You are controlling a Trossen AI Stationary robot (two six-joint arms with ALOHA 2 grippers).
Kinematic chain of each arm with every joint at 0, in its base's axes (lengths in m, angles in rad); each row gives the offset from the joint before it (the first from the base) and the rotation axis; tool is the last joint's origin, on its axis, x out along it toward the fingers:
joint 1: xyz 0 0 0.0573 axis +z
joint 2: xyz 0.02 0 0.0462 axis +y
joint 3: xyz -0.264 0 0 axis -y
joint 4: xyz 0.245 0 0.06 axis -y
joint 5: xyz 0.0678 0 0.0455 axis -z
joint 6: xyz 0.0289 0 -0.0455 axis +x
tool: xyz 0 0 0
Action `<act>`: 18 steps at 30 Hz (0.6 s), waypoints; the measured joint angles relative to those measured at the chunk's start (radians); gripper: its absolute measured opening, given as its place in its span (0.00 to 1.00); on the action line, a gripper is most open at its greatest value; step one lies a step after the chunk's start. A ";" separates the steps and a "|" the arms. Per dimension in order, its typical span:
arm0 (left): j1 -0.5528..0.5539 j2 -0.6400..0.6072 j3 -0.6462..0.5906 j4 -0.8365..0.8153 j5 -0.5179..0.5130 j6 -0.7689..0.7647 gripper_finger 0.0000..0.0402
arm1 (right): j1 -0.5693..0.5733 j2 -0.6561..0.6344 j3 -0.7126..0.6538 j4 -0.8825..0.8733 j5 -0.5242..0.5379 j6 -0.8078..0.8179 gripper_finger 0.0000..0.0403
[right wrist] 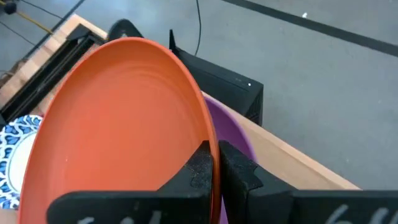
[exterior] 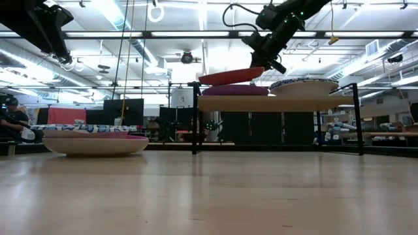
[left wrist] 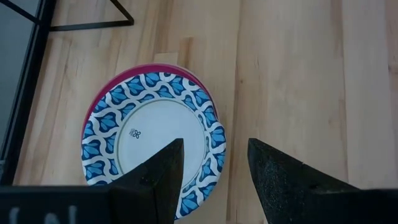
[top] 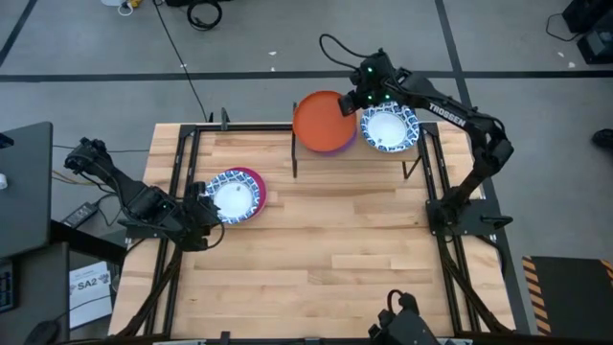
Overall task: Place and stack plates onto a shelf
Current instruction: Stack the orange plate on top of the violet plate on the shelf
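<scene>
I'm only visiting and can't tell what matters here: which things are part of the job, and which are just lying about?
Part of the job:
orange plate, pinched by the right gripper
purple plate
blue-rimmed plates
magenta plate
shelf
left gripper, open

Lying about:
cables
paper sheet

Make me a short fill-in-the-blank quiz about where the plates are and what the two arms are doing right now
1. The right pincer grips the rim of the ____ plate.
2. Directly beneath that plate, on the shelf, lies the ____ plate.
3. The left pincer is ____, with nothing between its fingers.
4. On the table, a blue-rimmed plate rests on the ____ plate.

Missing words: orange; purple; open; magenta
</scene>
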 joint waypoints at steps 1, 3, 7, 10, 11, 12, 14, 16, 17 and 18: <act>0.000 0.000 0.000 0.000 0.000 0.000 0.46 | -0.002 0.000 -0.005 -0.001 0.000 0.000 0.06; 0.000 0.000 0.000 0.001 0.000 0.000 0.46 | -0.004 0.000 -0.017 0.000 0.000 0.000 0.06; 0.000 0.000 0.000 0.001 0.000 0.000 0.46 | -0.006 0.000 -0.039 -0.001 0.001 0.000 0.06; 0.000 0.000 0.000 0.002 0.000 0.000 0.46 | -0.006 0.000 -0.046 0.001 0.002 0.000 0.06; 0.000 0.000 0.000 0.003 0.000 0.000 0.46 | -0.006 0.000 -0.048 0.001 0.002 0.000 0.06; 0.000 0.000 0.000 0.003 0.000 -0.001 0.46 | -0.006 0.000 -0.049 0.001 0.002 0.000 0.06; 0.000 0.000 0.000 0.005 0.000 -0.001 0.46 | -0.006 0.000 -0.049 0.002 0.003 0.000 0.06; 0.000 0.000 0.000 0.008 0.000 -0.001 0.46 | -0.006 0.000 -0.049 0.002 0.003 0.000 0.06; 0.000 0.000 0.000 0.008 0.000 -0.001 0.46 | -0.006 0.000 -0.049 0.002 0.003 0.000 0.07; 0.000 0.000 0.000 0.008 0.000 -0.001 0.46 | -0.006 0.000 -0.049 0.002 0.003 0.000 0.07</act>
